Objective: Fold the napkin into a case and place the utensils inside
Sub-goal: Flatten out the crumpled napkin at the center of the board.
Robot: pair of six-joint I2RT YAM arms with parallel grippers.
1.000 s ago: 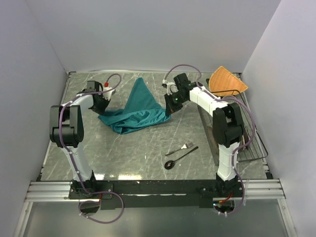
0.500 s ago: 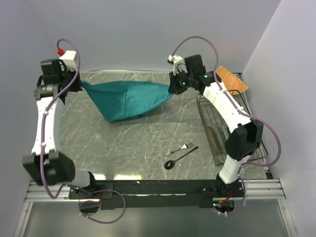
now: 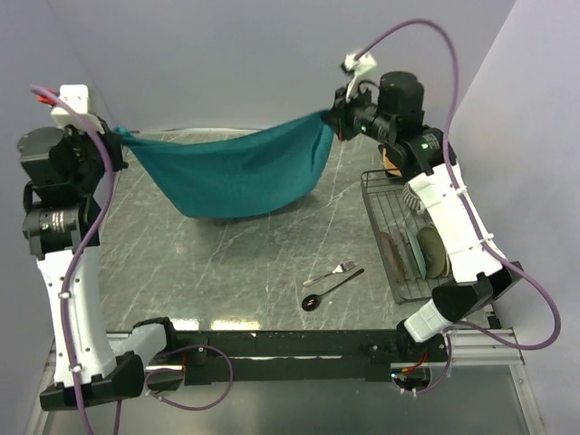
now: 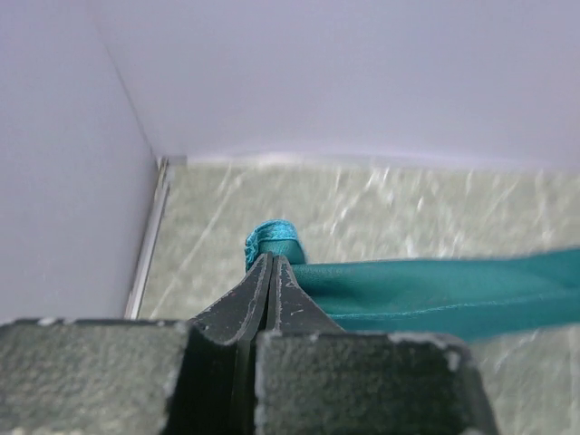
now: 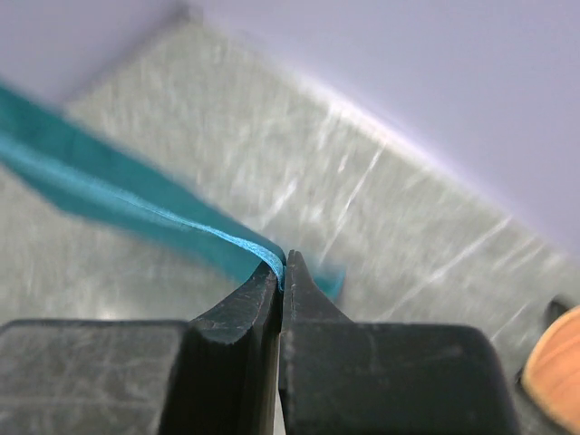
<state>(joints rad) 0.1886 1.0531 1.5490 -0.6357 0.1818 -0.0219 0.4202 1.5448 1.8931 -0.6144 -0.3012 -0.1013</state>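
Note:
The teal napkin (image 3: 237,170) hangs stretched in the air between both arms, sagging in the middle above the back of the table. My left gripper (image 3: 119,135) is shut on its left corner, seen in the left wrist view (image 4: 273,260) with a tuft of napkin (image 4: 272,237) past the tips. My right gripper (image 3: 333,115) is shut on the right corner; the right wrist view (image 5: 283,261) shows the napkin's edge (image 5: 136,204) pinched there. The silver fork (image 3: 332,272) and the dark spoon (image 3: 330,290) lie on the table at front right.
A wire rack (image 3: 399,237) with round plates (image 3: 433,256) stands at the right edge. An orange object (image 5: 555,362) shows at the right wrist view's corner. Walls close in the table at back, left and right.
Both arms have risen high and apart, lifting the napkin off the table and stretching it wide in the air. The fork and spoon have not moved.

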